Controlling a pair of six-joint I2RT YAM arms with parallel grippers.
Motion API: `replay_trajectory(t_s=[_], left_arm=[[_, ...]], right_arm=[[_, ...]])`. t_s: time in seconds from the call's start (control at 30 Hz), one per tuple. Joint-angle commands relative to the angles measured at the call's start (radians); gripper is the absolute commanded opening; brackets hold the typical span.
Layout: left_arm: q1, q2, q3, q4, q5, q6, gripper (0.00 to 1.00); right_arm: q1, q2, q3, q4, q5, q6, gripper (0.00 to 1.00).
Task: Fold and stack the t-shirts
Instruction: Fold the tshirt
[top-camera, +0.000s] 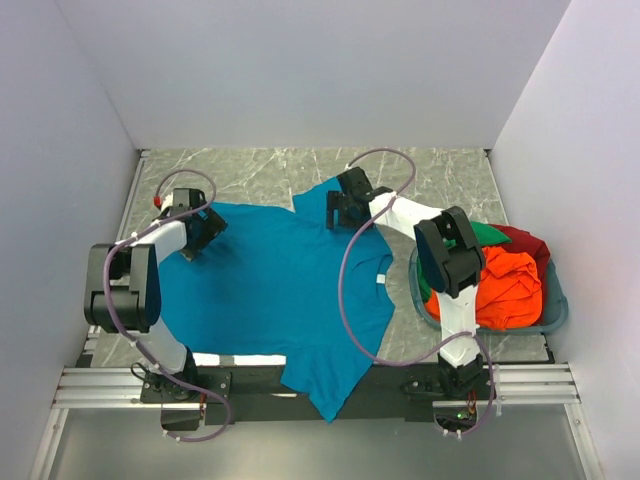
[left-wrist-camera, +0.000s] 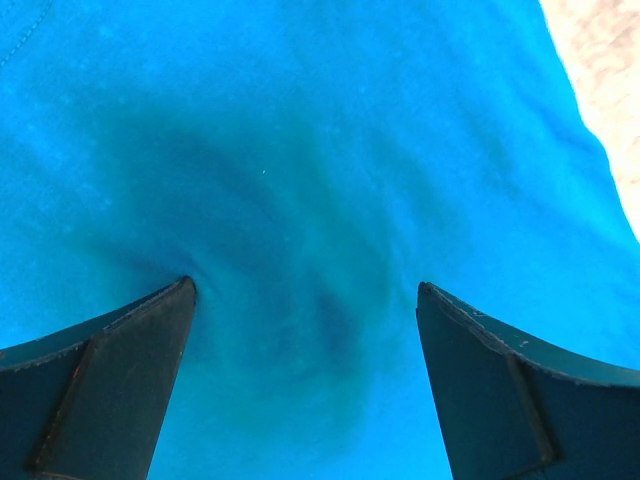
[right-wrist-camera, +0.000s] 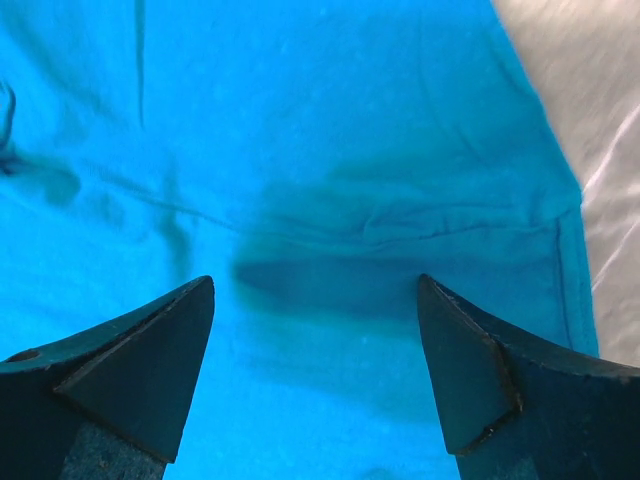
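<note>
The teal shirt (top-camera: 280, 290) lies spread on the tabletop (top-camera: 250, 170). The left claw (top-camera: 203, 232) gapes wide at its far-left corner, and the right claw (top-camera: 345, 212) gapes wide at its far sleeve. Other shirts (top-camera: 505, 285) fill the basket (top-camera: 556, 312) on the right.

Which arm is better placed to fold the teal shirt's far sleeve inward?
Right. The right gripper, open, sits over the far sleeve of the teal t-shirt; the left gripper is over its far-left corner.
</note>
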Motion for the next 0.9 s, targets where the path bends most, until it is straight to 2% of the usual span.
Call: replay_trajectory(t_s=[0.0,0.27,0.53,0.63,0.7,0.87], left_arm=[[0.002,0.064,0.029,0.004,0.056,0.003,0.99],[0.002,0.193,0.173,-0.036,0.073,0.024,0.99],[0.001,0.251,0.267,-0.034,0.081,0.029,0.99],[0.002,0.279,0.317,-0.079,0.070,0.035,0.99],[0.001,0.262,0.321,-0.088,0.064,0.041,0.99],[0.002,0.100,0.260,-0.082,0.047,0.040,0.99]], right_arm=[[-0.037,0.060,0.053,-0.045,-0.013,-0.009,0.88],[-0.090,0.140,0.180,-0.098,-0.036,-0.013,0.88],[-0.127,0.212,0.364,-0.150,-0.049,-0.039,0.88],[-0.136,0.230,0.414,-0.167,-0.056,-0.036,0.88],[-0.135,0.213,0.421,-0.167,-0.056,-0.039,0.88],[-0.129,0.056,0.351,-0.138,-0.078,-0.043,0.88]])
